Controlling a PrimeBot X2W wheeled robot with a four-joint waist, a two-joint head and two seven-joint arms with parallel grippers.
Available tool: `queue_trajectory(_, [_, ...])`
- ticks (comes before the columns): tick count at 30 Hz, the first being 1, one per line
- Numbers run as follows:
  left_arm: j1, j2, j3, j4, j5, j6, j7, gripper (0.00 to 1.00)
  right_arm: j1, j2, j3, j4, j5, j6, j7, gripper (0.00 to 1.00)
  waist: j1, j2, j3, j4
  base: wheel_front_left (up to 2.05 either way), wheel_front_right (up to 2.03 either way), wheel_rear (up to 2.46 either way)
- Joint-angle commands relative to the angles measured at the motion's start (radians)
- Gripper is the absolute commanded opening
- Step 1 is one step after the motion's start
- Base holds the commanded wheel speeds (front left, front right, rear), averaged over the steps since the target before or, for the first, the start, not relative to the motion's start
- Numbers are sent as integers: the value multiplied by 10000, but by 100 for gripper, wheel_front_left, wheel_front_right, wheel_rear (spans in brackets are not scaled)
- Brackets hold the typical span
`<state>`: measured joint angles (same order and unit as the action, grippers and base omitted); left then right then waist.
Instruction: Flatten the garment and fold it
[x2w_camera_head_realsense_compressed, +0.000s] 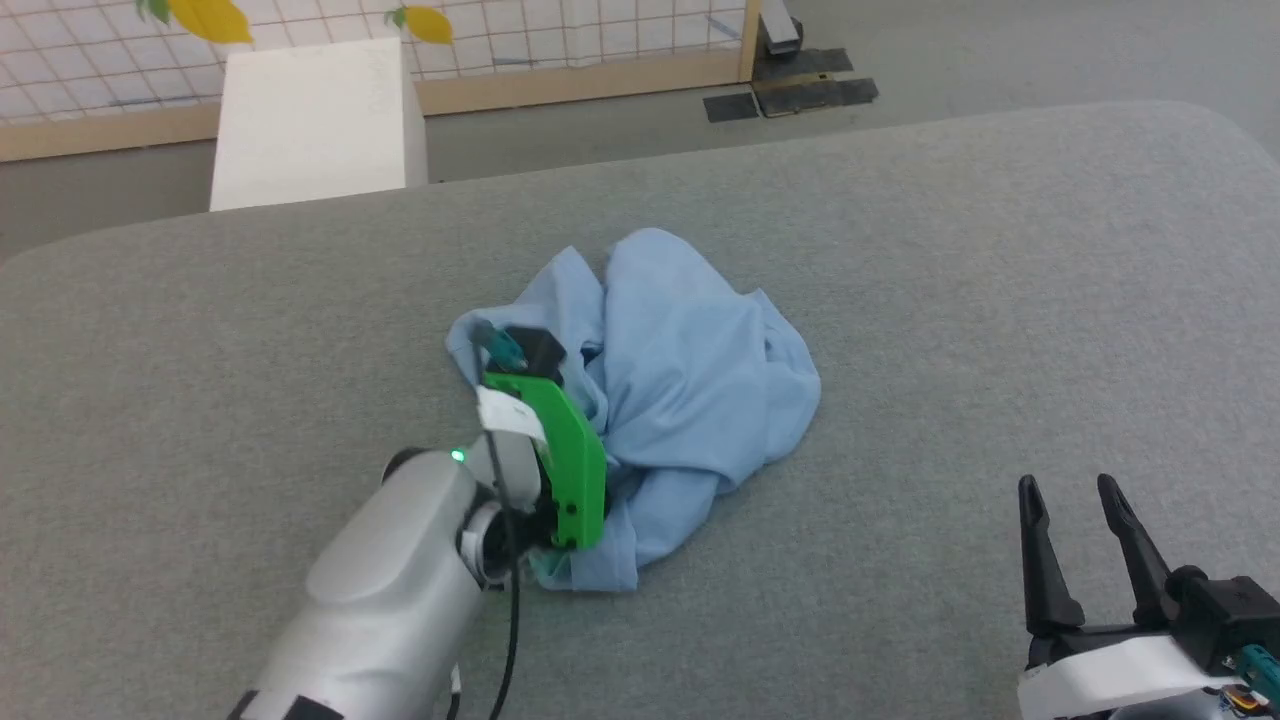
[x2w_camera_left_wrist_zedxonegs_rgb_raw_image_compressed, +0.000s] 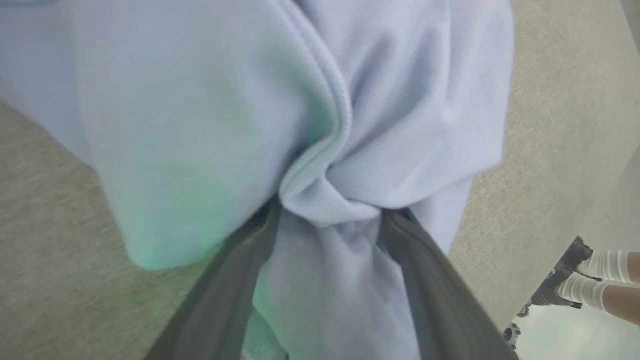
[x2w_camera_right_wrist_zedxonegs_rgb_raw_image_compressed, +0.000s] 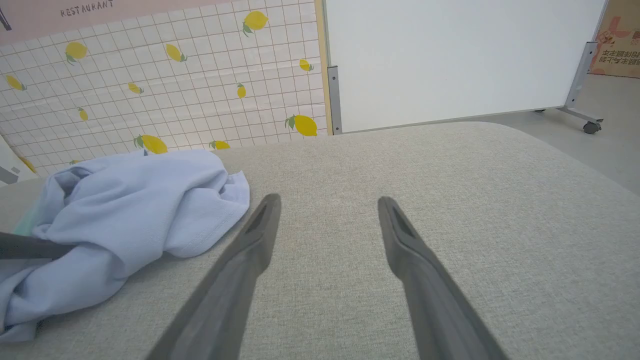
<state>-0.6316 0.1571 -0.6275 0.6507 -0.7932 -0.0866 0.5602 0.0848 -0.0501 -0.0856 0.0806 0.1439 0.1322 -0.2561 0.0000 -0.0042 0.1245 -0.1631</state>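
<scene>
The garment, a light blue shirt, lies crumpled in a heap at the middle of the grey table. My left gripper, under its green housing, is dug into the heap's left side. In the left wrist view its fingers stand wide apart, with a bunched fold and a ribbed hem of the garment between them; the left gripper is open. My right gripper rests open at the lower right, well clear of the cloth. Between the right gripper's fingers is bare table, and the garment lies to its left.
A white box stands past the table's far edge, in front of a lemon-patterned tiled panel. A whiteboard on wheels stands behind the table. A person's feet in white socks are on the floor beside the table.
</scene>
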Motion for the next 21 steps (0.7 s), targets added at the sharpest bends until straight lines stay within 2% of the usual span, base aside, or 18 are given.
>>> queue_trajectory(1, [22, -18, 292, -238, -266, 50, -216, 100, -83, -1, -44, 34, 78, -15, -57, 100, 0, 42, -193, 247, 0, 0, 0])
queue_trajectory(6, [-377, 93, 1584, -1271, -1125, 232, -962, 100, -6, -1, -106, 112, 33, -15, -57, 100, 0, 42, -591, 744, 0, 0, 0])
queue_trajectory(11, [-547, 490, 2729, -2082, -1302, 416, -2416, 100, 31, -1, -145, 176, 19, -15, -57, 100, 0, 42, -971, 1257, 0, 0, 0])
queue_trajectory(15, [-219, 1056, 3544, -2545, -1000, 548, -4013, 100, 10, -1, -115, 210, 11, -15, -57, 100, 0, 42, -1260, 1562, 0, 0, 0])
queue_trajectory(21, [1304, 2109, 4277, -3425, -53, 800, -6203, 100, 3, -1, -216, 245, 37, -15, -57, 100, 0, 42, -1599, 1897, 0, 0, 0])
